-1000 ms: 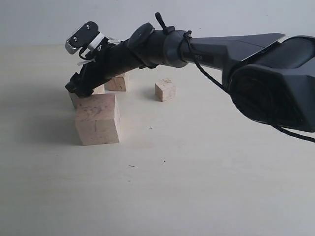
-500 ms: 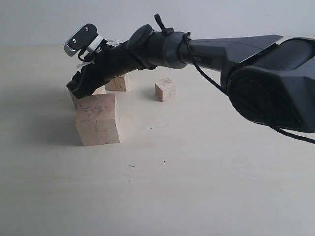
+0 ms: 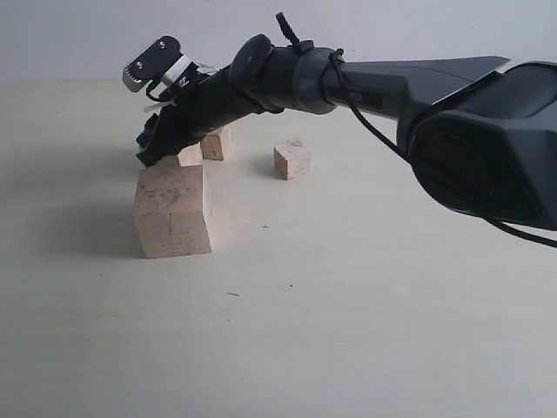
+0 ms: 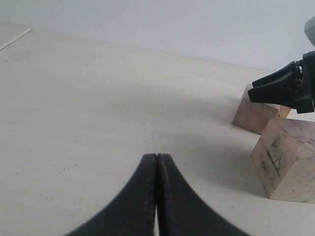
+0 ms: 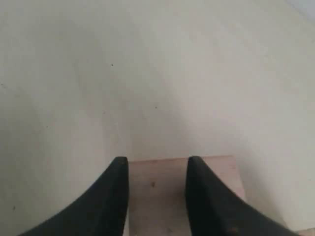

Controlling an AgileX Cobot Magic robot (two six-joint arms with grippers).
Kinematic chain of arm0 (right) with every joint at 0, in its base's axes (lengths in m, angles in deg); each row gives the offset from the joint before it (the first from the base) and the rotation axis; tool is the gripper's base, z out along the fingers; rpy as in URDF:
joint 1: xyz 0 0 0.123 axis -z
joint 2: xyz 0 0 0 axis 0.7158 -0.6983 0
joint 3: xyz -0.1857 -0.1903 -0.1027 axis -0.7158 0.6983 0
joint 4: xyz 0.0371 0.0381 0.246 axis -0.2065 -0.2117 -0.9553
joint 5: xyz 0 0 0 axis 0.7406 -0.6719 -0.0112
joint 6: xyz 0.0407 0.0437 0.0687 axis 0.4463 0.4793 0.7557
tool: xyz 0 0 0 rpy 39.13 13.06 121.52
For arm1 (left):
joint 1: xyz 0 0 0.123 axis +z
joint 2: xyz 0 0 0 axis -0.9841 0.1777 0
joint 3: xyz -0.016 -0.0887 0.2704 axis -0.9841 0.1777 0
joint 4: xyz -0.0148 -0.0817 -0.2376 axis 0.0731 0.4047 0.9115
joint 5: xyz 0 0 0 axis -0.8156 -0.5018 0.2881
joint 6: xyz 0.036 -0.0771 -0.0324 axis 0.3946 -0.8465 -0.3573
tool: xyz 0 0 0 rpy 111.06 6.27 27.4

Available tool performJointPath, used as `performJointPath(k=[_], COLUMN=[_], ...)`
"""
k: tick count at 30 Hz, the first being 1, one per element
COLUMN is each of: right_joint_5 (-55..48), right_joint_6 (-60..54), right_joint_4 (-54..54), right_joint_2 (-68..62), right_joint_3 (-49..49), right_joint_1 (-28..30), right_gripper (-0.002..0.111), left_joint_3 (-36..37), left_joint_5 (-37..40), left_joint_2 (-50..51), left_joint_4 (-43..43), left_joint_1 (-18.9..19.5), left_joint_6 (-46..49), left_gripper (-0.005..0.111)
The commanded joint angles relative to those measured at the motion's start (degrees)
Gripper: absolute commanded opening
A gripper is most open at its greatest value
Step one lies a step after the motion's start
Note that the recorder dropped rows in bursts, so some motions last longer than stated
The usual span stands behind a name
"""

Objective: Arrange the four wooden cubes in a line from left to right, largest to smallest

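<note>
Four wooden cubes stand on the pale table. The largest cube (image 3: 172, 212) (image 4: 290, 162) is nearest, at the left. A mid-sized cube (image 3: 190, 157) (image 4: 253, 117) (image 5: 157, 191) sits just behind it, another cube (image 3: 215, 144) is further back, and the smallest cube (image 3: 292, 159) stands apart to the right. My right gripper (image 3: 150, 155) (image 5: 156, 160) reaches across and hangs over the mid-sized cube's top. Its jaws stand apart, narrower than the cube, with one finger over the top face. My left gripper (image 4: 156, 156) is shut and empty, well above bare table.
The right arm (image 3: 365, 83) stretches across the back of the scene from the right, above the cubes. A pale wall runs behind the table (image 3: 348, 287). The table's far edge (image 4: 15, 38) shows in the left wrist view.
The right gripper has shifted right, and its jaws have narrowed. The mid-sized cube no longer shows past the largest cube's left side. The left gripper's earlier state is not shown.
</note>
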State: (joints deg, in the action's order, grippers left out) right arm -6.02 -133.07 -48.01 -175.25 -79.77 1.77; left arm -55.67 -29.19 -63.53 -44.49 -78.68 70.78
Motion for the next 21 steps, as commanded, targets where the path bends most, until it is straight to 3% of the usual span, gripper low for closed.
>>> performJointPath(k=[1, 4, 16, 21], right_joint_5=[-0.6, -1.4, -4.8, -4.8], right_joint_6=[2.9, 3.0, 2.8, 2.8], right_joint_4=[4.2, 4.3, 4.6, 12.5], right_joint_2=[-0.3, 1.4, 9.0, 9.0], right_joint_3=[0.6, 0.6, 0.6, 0.6], right_joint_1=[2.1, 2.4, 2.5, 2.5], right_gripper=[0.014, 0.000, 0.000, 0.000], left_joint_3=[0.2, 0.2, 0.2, 0.2], left_joint_5=[-0.5, -0.5, -0.5, -0.5], left_joint_2=[-0.2, -0.2, -0.2, -0.2], left_joint_4=[0.7, 0.7, 0.7, 0.7], left_joint_1=[0.2, 0.2, 0.2, 0.2], left_joint_6=[0.3, 0.3, 0.3, 0.3], left_gripper=[0.000, 0.000, 0.000, 0.000])
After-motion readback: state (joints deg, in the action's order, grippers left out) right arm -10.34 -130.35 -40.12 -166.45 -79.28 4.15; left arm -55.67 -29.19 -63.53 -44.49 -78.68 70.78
